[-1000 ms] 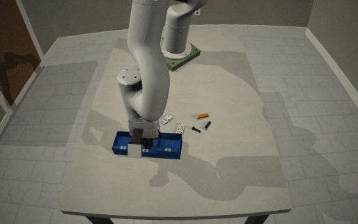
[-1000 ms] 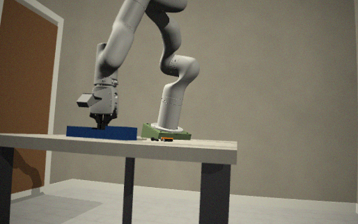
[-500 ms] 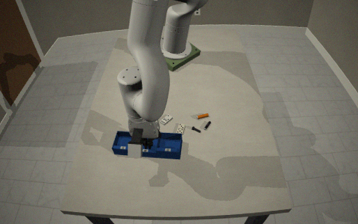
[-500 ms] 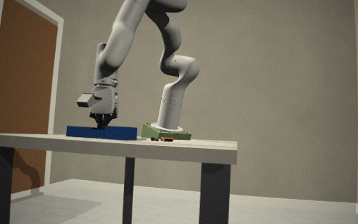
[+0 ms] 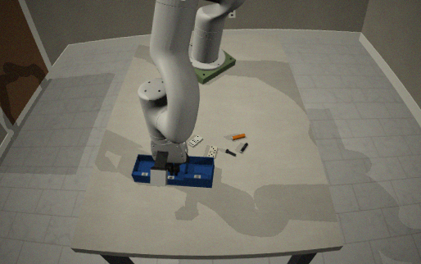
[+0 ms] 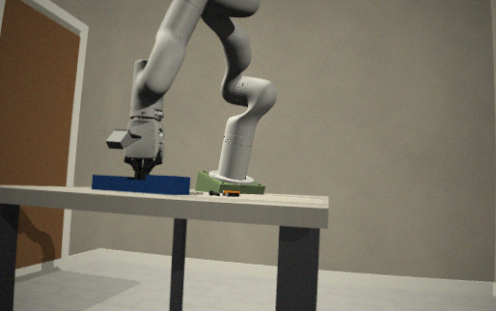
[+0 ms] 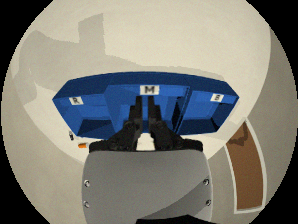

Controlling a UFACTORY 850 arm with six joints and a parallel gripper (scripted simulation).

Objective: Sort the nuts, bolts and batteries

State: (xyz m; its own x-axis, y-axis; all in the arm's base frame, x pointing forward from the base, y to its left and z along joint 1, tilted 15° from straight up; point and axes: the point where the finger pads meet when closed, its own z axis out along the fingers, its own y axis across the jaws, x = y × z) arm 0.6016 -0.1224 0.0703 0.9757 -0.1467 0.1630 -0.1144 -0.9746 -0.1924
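The white arm reaches down from its green base plate point(image 5: 230, 61) at the far side of the bench point(image 5: 254, 217) so that the tool point(image 5: 172, 167) hangs straight down over the long blue plastic bin tray point(image 5: 205, 172) near the front. That is probably so anything released would fall inside the walls. In the wrist view the tool points at the middle compartment, whose white label point(image 7: 148, 90) reads M; the side labels read R on the left and what looks like B on the right

The tool is clenched, its fingers almost together, tips about level with the tray's rim. Nothing shows between them, so I judge it empty

Behind the tray lie two white dotted domino tiles point(image 5: 195, 141), and to its right a short black bolt point(image 5: 230, 152), a dark cylindrical battery point(image 5: 244, 147) and an orange cylinder point(image 5: 238, 136), all loose on the bench and unsorted
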